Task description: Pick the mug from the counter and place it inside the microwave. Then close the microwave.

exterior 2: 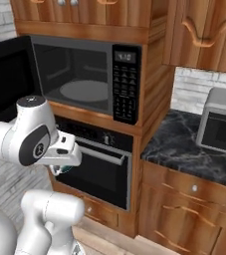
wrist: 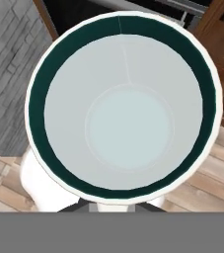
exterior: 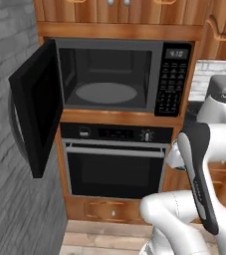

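Here the end effector [exterior 2: 59,167] is clenched on the mug [wrist: 121,106], which fills the hand view, mouth toward the camera, teal rim ringing a white bowl. It looks light, rigid, glazed and probably slippery and chippable, so a hold on the wall by the rim seems soundest. Beyond, the microwave [exterior: 109,74] stands with its door [exterior: 35,107] swung open and 1 bare turntable [exterior: 106,92] inside.

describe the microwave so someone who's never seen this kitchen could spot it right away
Look at the tall wooden cabinet column left of the black marble counter. The microwave sits in its upper niche, directly above the black oven. Its door hangs open to the left, showing a round grey turntable, with a keypad on its right, unlike the silver toaster oven.
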Available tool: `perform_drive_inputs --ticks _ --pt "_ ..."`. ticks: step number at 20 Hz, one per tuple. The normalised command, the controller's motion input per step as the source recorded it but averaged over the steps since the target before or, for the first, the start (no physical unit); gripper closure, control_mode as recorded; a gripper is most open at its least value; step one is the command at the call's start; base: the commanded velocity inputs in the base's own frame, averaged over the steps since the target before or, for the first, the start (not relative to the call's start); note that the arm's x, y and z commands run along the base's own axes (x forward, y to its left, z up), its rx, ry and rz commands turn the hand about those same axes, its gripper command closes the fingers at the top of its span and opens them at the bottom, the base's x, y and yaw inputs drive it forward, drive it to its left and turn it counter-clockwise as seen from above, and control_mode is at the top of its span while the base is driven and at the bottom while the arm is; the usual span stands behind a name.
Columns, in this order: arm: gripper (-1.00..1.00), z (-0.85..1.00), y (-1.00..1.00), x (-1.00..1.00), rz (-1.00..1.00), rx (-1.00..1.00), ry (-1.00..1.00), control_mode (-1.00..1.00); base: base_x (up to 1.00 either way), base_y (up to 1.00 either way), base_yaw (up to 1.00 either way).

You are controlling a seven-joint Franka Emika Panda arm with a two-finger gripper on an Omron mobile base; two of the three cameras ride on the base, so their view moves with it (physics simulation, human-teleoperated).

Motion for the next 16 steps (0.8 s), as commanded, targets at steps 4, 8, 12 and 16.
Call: perform_drive_inputs --ticks 4,8,12,16 --pt "1.0 0.0 0.0 0.0 0.0 0.0 0.0 1.0 0.58 0.08 0.09" --pt "1.0 0.0 0.0 0.0 0.0 0.0 0.0 1.0 0.5 0.05 0.09" --pt "1.0 0.0 0.0 0.0 0.0 0.0 0.0 1.0 0.44 0.16 0.04" --pt "1.0 0.0 0.0 0.0 0.0 0.0 0.0 1.0 0.33 0.34 0.0"
